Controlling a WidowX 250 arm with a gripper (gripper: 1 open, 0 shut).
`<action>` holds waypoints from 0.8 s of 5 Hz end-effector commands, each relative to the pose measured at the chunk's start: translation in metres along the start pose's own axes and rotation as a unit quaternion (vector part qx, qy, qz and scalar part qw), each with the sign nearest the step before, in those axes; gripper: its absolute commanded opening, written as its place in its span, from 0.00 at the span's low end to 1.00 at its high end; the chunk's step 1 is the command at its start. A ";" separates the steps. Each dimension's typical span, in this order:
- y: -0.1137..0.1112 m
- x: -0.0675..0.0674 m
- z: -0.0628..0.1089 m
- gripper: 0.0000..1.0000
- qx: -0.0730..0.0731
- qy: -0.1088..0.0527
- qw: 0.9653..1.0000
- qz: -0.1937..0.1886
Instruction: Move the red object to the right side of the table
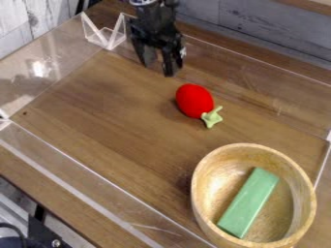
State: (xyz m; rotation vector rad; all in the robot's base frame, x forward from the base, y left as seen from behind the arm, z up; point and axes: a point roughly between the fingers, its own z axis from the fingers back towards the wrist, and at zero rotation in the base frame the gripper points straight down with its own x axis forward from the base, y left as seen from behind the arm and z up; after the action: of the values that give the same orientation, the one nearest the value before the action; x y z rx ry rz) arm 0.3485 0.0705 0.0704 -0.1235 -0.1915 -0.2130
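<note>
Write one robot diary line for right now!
gripper: open, empty, above table | red object: untouched, mid-table | green block: in bowl

Single camera — high, angled down across table, fairly near; arm at far edge.

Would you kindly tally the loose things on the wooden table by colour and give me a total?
Red: 1, the small rounded red toy fruit with a pale-green stem
Green: 1, the flat green rectangular block
Brown: 1, the round wooden bowl holding that block
Total: 3
</note>
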 end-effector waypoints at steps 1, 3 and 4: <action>-0.022 0.009 0.013 1.00 -0.010 -0.010 0.999 -0.039; -0.050 0.006 0.003 1.00 -0.030 0.020 0.997 -0.067; -0.052 0.002 0.001 1.00 -0.032 0.030 0.997 -0.058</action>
State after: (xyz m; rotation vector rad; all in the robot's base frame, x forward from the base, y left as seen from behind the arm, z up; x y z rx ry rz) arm 0.3337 0.0217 0.0608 -0.1838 -0.0865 -0.3223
